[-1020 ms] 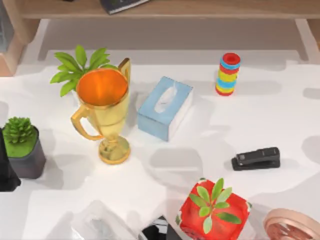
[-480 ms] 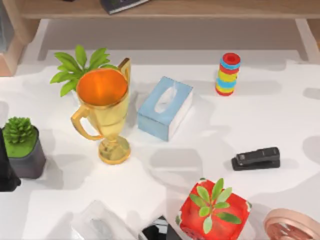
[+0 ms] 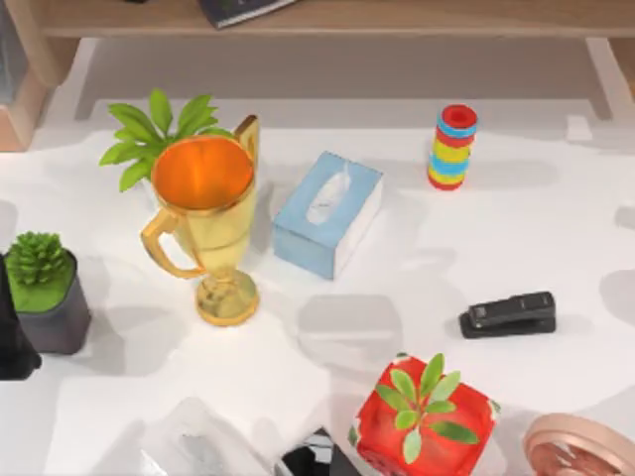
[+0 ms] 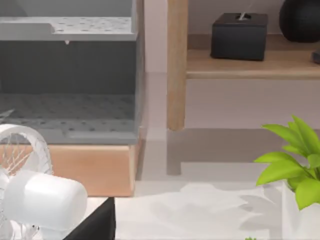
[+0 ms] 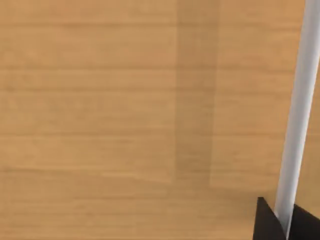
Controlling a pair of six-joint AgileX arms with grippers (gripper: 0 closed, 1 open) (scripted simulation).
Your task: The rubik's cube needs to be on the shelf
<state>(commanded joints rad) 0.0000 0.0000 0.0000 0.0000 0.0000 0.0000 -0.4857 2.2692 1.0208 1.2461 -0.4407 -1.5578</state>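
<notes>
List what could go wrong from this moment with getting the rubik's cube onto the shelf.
1. The right claw sits very close to a grey pole; a small further advance may strike the pole.
2. The shelf already carries a black box and a dark book; a careless placement could nudge them.
3. The tall trophy and ring stack stand in front of the shelf; a low arm sweep might topple them.

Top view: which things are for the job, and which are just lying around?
For the job: long light-brown wooden shelf.
Just lying around: shiny gold trophy cup, pale blue tissue box, red-blue-yellow ring stack, black stapler, red box with green leaves.
</notes>
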